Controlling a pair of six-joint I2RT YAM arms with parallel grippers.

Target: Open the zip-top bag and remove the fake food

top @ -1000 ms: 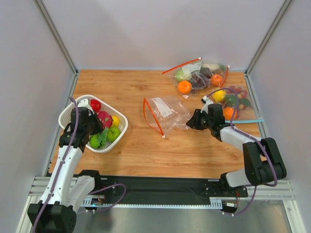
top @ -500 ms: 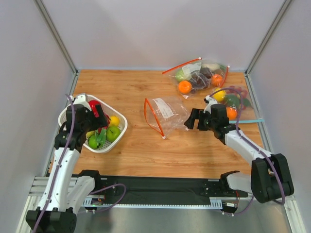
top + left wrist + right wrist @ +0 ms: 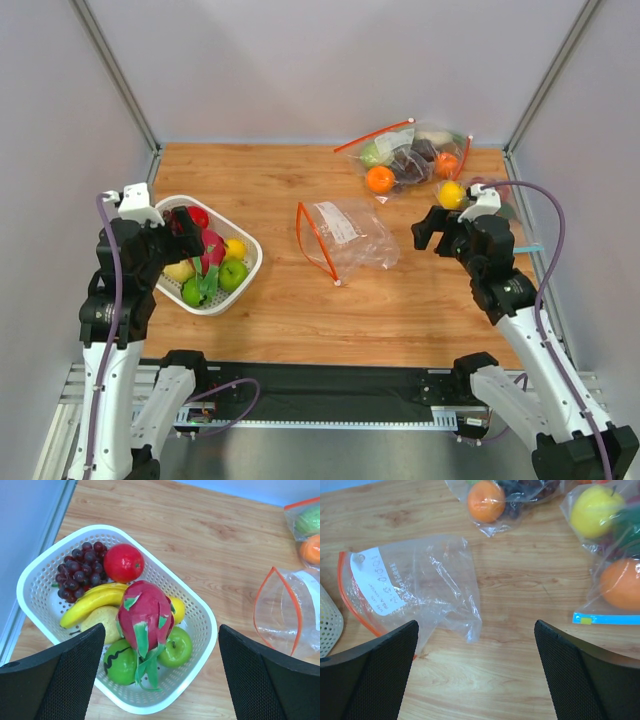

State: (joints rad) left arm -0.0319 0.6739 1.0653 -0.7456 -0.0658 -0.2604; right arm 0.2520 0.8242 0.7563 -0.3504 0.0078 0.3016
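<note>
The zip-top bag (image 3: 345, 235) lies left of the right hand (image 3: 428, 228), not touching it; both hands are spread. The left hand (image 3: 185, 225) hangs above the fake food (image 3: 145, 615).

Left arm (image 3: 105, 310): white moulded links, black joint housings. Thin purple cable (image 3: 99, 212) runs along it; small white box (image 3: 133, 198) on wrist.
Right arm (image 3: 535, 345): same white-and-black build, second purple cable (image 3: 545, 194), matching white box (image 3: 484, 194) at wrist.
Left fingers (image 3: 55, 680): two broad black pads, fine dotted mesh texture, rounded tips.
Right fingers (image 3: 365, 672): identical black mesh.
</note>
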